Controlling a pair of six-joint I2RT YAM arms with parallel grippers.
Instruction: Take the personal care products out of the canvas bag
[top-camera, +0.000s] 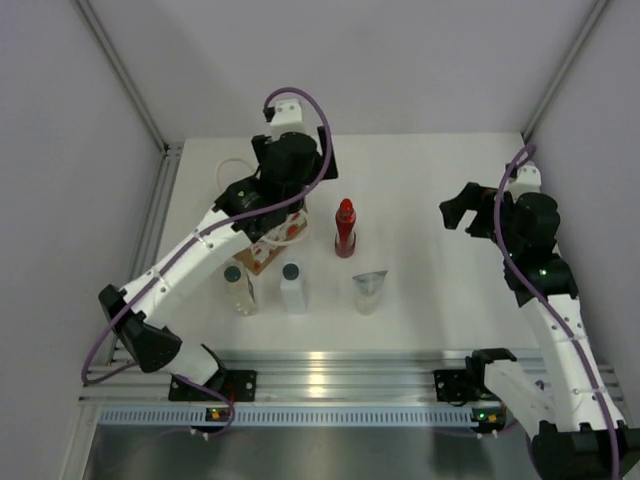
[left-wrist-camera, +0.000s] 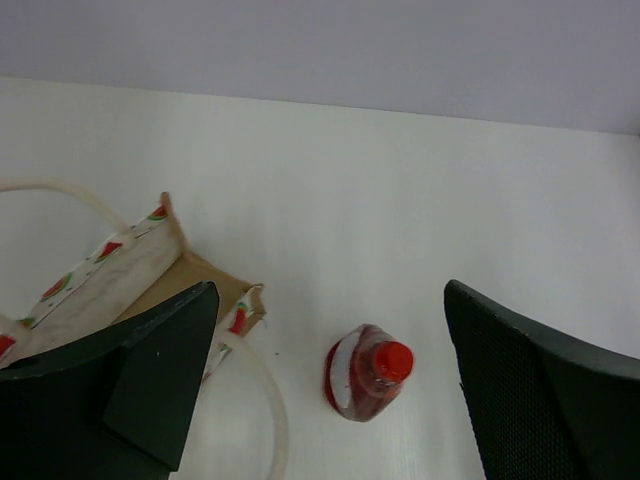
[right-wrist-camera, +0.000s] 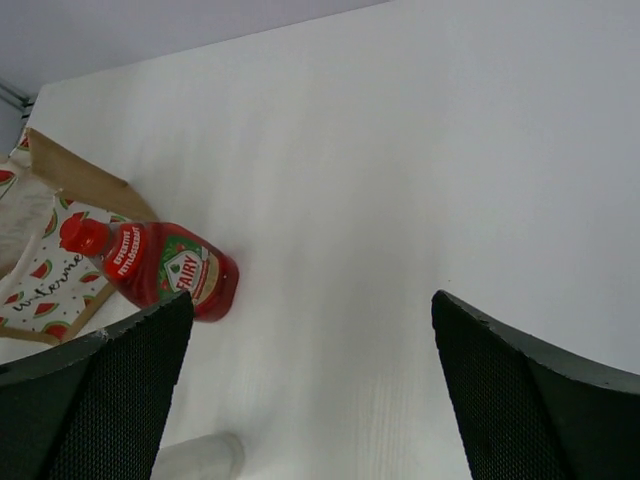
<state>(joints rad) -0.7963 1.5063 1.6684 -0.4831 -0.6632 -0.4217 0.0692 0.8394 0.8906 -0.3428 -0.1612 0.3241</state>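
Top external shows red bottle beside canvas bag.

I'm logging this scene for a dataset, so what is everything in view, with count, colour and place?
canvas bag: one, tan-brown with red watermelon marks, left of the table's middle, partly under the left arm
rope handles: two loops, white, on the bag
red bottle: one, red, upright, right of the bag
clear bottle: one, clear with dark cap, near row, leftmost
white bottle: one, white with dark cap, near row, middle
pouch: one, silvery-grey, near row, rightmost
table: one, white
left gripper: one, black, open, above bag and red bottle
right gripper: one, black, open, empty, over the table's right side
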